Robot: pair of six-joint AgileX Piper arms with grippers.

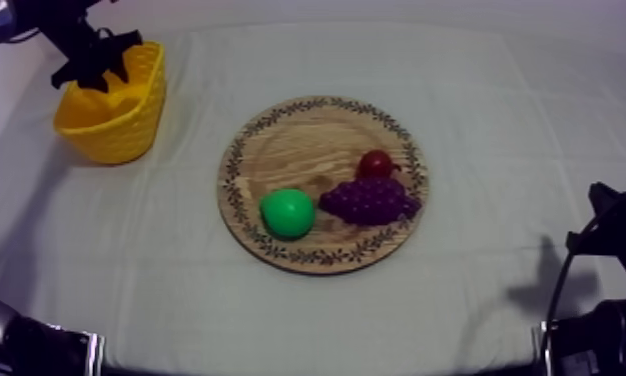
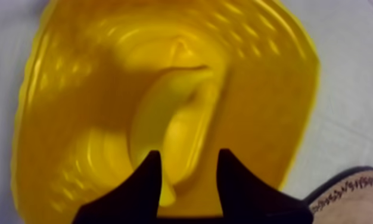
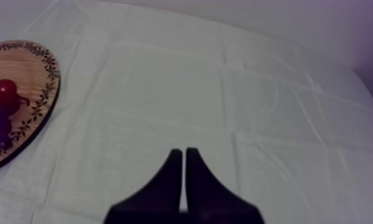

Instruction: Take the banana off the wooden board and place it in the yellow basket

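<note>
The banana (image 2: 177,122) lies inside the yellow basket (image 1: 112,115), which stands at the table's far left. My left gripper (image 1: 97,62) hangs just over the basket's mouth. In the left wrist view its fingers (image 2: 148,179) stand apart above the banana, so the left gripper (image 2: 187,159) is open. The round wooden board (image 1: 307,130) sits mid-table with a green pear (image 1: 287,213), a bunch of purple grapes (image 1: 369,200) and a small red fruit (image 1: 376,163) on it. My right gripper (image 3: 184,154) is shut on nothing, low over bare cloth right of the board (image 3: 43,89).
The basket (image 2: 272,95) has cloth around it, and the board's patterned rim (image 2: 353,189) shows close by. My right arm (image 1: 612,235) rests at the table's right edge. Open cloth lies between basket and board.
</note>
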